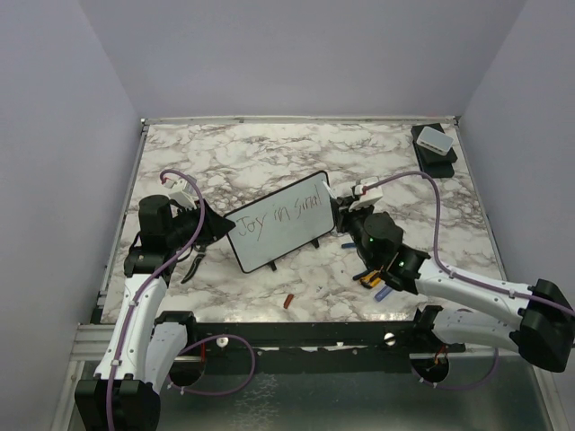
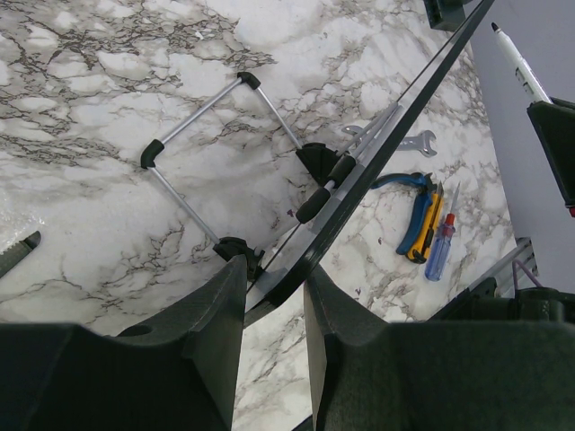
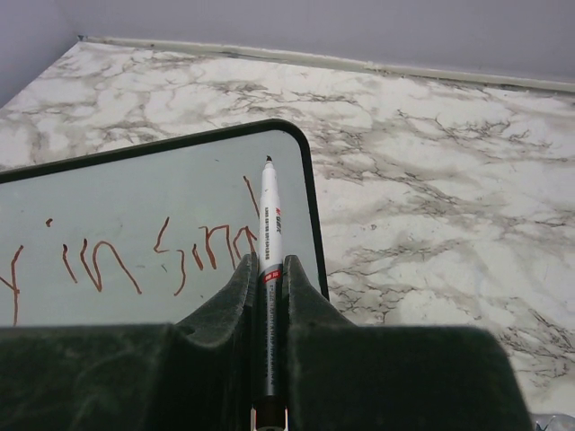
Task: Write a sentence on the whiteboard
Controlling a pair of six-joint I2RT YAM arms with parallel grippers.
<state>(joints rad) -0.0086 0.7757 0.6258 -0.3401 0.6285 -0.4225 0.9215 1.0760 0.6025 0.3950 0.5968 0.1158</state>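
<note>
Between left jaws, whiteboard (image 1: 278, 235) corner pinched, right jaws clamping marker (image 3: 269, 224) beside sentence (image 1: 286, 213).

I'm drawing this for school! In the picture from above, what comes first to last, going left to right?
left gripper → whiteboard → right gripper → pale box in the far corner
</note>
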